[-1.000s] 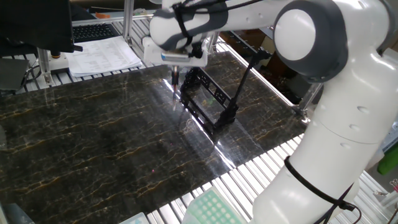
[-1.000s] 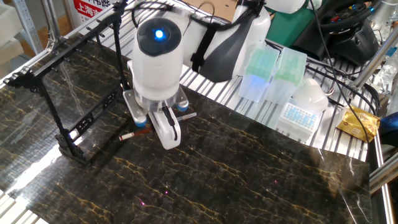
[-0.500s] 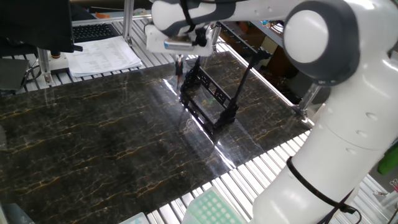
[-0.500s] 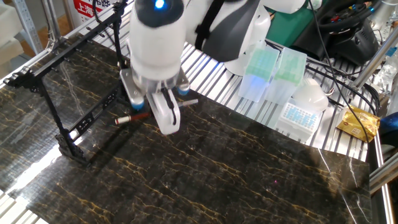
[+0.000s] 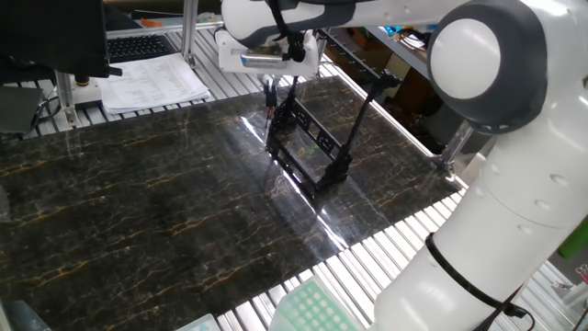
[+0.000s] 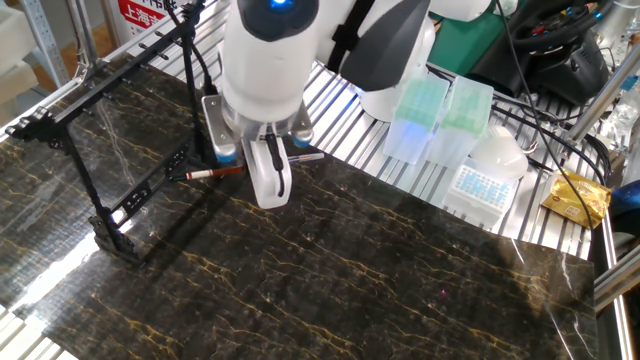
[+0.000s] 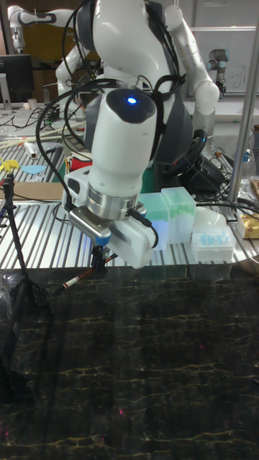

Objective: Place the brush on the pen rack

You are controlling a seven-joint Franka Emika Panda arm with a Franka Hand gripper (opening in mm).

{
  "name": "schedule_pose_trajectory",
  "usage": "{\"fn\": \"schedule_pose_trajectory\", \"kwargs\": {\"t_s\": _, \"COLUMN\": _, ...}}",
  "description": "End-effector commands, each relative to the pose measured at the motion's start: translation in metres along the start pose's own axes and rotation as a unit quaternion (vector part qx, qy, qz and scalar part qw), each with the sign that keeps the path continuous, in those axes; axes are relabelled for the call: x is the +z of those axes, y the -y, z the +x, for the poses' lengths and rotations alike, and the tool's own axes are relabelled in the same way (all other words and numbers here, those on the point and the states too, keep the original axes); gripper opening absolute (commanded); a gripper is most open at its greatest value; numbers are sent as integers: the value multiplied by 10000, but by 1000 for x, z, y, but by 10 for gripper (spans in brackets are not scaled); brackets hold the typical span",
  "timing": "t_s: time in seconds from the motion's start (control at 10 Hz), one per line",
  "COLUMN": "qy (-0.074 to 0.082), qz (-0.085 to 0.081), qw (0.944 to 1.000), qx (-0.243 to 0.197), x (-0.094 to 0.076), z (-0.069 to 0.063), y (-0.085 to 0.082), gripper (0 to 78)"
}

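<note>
My gripper (image 6: 258,166) hangs above the dark marble table (image 6: 380,280), shut on the brush (image 6: 212,173). The brush is a thin stick held roughly level, with its dark end and reddish-brown section sticking out to the left and its pale end (image 6: 308,157) to the right. In the tall fixed view the brush (image 7: 73,281) slants down and left from the gripper (image 7: 101,259). The pen rack (image 6: 150,185), a black frame of thin bars, stands just left of the brush's dark end. In one fixed view the gripper (image 5: 269,95) sits at the far end of the rack (image 5: 317,138).
Green pipette-tip boxes (image 6: 422,112), a white tip box (image 6: 480,182) and a yellow packet (image 6: 575,196) lie on the slatted metal bench behind the table. Papers (image 5: 152,83) and a keyboard lie past the table's far edge. Cables run behind the arm.
The gripper has risen higher above the table with the brush. The brush has stayed level in the air.
</note>
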State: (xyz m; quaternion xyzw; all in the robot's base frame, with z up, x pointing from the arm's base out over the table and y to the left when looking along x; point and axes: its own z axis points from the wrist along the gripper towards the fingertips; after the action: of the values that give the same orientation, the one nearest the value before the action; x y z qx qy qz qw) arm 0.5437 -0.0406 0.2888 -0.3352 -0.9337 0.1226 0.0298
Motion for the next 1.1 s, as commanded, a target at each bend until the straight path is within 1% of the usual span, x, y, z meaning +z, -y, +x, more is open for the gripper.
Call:
{"fn": "schedule_pose_trajectory", "kwargs": {"t_s": 0.1, "qy": 141, "qz": 17, "qw": 9991, "qx": 406, "x": -1, "z": 0, "y": 0, "gripper": 12}}
{"fn": "schedule_pose_trajectory", "kwargs": {"t_s": 0.2, "qy": 162, "qz": 18, "qw": 9988, "qx": 452, "x": -1, "z": 0, "y": 0, "gripper": 12}}
{"fn": "schedule_pose_trajectory", "kwargs": {"t_s": 0.3, "qy": 359, "qz": 170, "qw": 9973, "qx": 617, "x": -1, "z": 0, "y": 0, "gripper": 12}}
{"fn": "schedule_pose_trajectory", "kwargs": {"t_s": 0.4, "qy": 489, "qz": 312, "qw": 9958, "qx": 709, "x": -1, "z": 0, "y": 0, "gripper": 12}}
{"fn": "schedule_pose_trajectory", "kwargs": {"t_s": 0.5, "qy": 481, "qz": 337, "qw": 9952, "qx": 780, "x": -5, "z": -1, "y": 4, "gripper": 12}}
{"fn": "schedule_pose_trajectory", "kwargs": {"t_s": 0.6, "qy": 412, "qz": 358, "qw": 9955, "qx": 776, "x": -14, "z": -3, "y": 13, "gripper": 12}}
{"fn": "schedule_pose_trajectory", "kwargs": {"t_s": 0.7, "qy": 369, "qz": 353, "qw": 9956, "qx": 782, "x": -20, "z": -5, "y": 18, "gripper": 12}}
{"fn": "schedule_pose_trajectory", "kwargs": {"t_s": 0.8, "qy": 265, "qz": 277, "qw": 9958, "qx": 837, "x": -28, "z": -4, "y": 24, "gripper": 12}}
{"fn": "schedule_pose_trajectory", "kwargs": {"t_s": 0.9, "qy": 261, "qz": 275, "qw": 9958, "qx": 839, "x": -28, "z": -4, "y": 24, "gripper": 12}}
{"fn": "schedule_pose_trajectory", "kwargs": {"t_s": 1.0, "qy": 241, "qz": 301, "qw": 9951, "qx": 910, "x": -39, "z": 1, "y": 29, "gripper": 12}}
{"fn": "schedule_pose_trajectory", "kwargs": {"t_s": 1.1, "qy": 241, "qz": 301, "qw": 9951, "qx": 910, "x": -39, "z": 1, "y": 29, "gripper": 12}}
